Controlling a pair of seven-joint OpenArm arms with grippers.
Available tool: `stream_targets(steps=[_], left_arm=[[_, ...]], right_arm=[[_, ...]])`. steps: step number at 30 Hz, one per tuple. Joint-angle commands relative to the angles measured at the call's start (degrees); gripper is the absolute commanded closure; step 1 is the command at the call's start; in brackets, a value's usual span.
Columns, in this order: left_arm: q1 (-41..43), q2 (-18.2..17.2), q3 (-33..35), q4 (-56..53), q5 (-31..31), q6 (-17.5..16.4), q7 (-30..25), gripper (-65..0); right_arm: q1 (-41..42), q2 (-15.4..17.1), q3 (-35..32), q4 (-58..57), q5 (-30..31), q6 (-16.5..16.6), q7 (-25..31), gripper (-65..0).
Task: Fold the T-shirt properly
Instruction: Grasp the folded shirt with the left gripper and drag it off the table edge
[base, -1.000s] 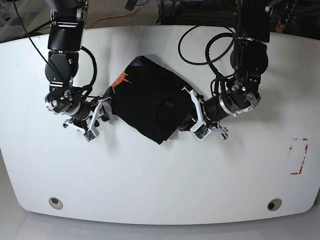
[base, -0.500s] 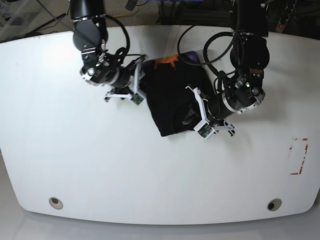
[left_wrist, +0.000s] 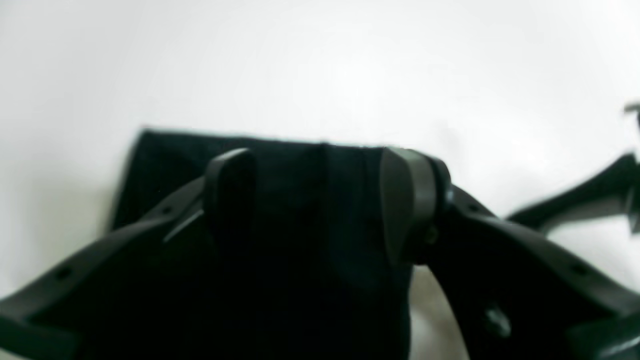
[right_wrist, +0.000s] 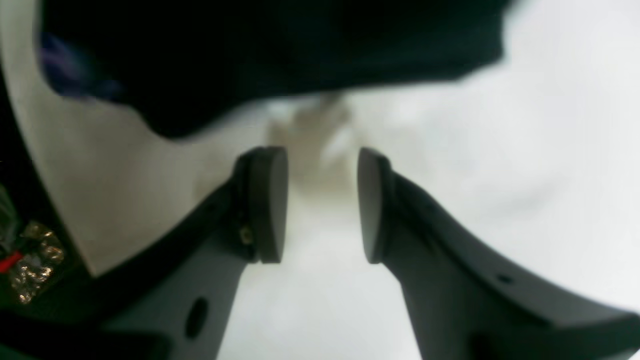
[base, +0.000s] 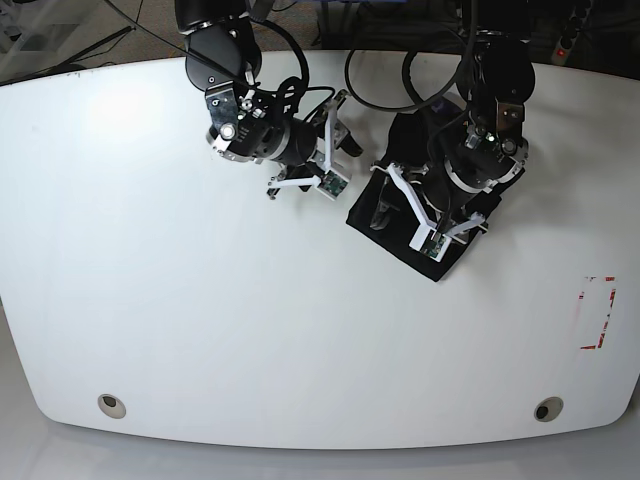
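Observation:
The black T-shirt (base: 365, 212) lies as a compact folded bundle on the white table (base: 200, 300), right of centre. My left gripper (base: 410, 215) is directly over it. In the left wrist view this gripper (left_wrist: 317, 195) is open, its fingers (left_wrist: 230, 185) spread over the dark cloth (left_wrist: 300, 165). My right gripper (base: 335, 150) is just left of the shirt. In the right wrist view it (right_wrist: 320, 200) is half open and empty over bare table. The shirt edge (right_wrist: 275, 45) lies beyond the fingertips, with a blurred purple patch (right_wrist: 65, 75). The tag is hidden.
A red tape rectangle (base: 597, 312) marks the table near its right edge. Two round holes (base: 112, 405) (base: 545, 408) sit near the front edge. Black cables loop from both arms at the back (base: 380, 80).
The shirt has shifted right and up into a tighter bundle. My right arm swung up and right with it and now stands apart from the cloth. My left arm has moved over the shirt.

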Motion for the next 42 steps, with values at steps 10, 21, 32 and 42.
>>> stream_targets(steps=[10,21,32,42], left_arm=[[5.1,-1.1,-4.3,0.1,-0.6,0.7,-7.6,-36.8],[4.5,-8.6,-4.3,-20.1,-0.7,0.7,-17.2,-36.7],[0.2,-18.7,-21.5,-35.0,-0.8,0.1,-19.9,-36.7],[-0.3,-28.4,-36.7,-46.9,-0.8,-10.0,-23.5,-36.7]], right_arm=[[1.0,0.5,8.2,0.7,0.8,0.1,0.8,-21.7],[1.0,1.9,8.2,1.1,1.1,0.1,0.8,-21.7],[1.1,2.1,8.2,2.8,1.0,0.1,0.8,-21.7],[1.1,2.1,8.1,3.7,0.9,0.1,0.9,-21.7]])
